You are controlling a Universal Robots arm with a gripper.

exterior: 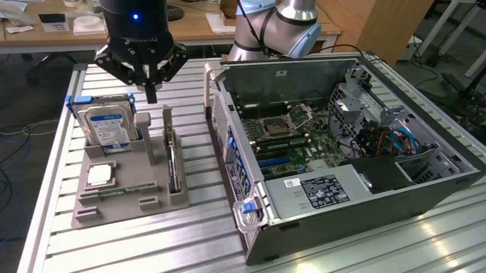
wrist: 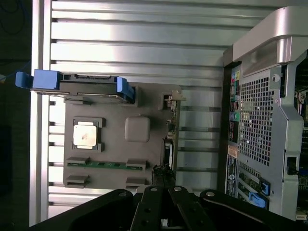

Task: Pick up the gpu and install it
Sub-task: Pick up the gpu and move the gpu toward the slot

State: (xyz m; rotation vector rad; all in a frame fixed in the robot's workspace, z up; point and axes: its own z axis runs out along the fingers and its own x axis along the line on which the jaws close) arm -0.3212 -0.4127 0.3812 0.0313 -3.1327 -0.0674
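Hovers with end effector [exterior: 150,95] pressed together, pinching nothing, above holder [exterior: 133,166] near tabletop's [exterior: 152,244] edge on exterior view's left. Finds gpu [exterior: 173,162] standing edgewise in holder slot. Risks ramming gpu's top edge if lowered unspread, or clipping nearby drive [exterior: 106,128].

The pincer [exterior: 151,91] is matt black: a stout round housing with a small blue lamp [exterior: 136,16] glowing on its face and a line of pale lettering [exterior: 141,40] on the band beneath, too small to read. Below the band, black link bars [exterior: 112,57] angle out on both sides and taper into two slim fingers. In the wrist view the bars carry round pivot pins [wrist: 153,190]. The arm [exterior: 285,17] is silver-grey tube, with a pale blue cap [exterior: 304,37] at its joint.
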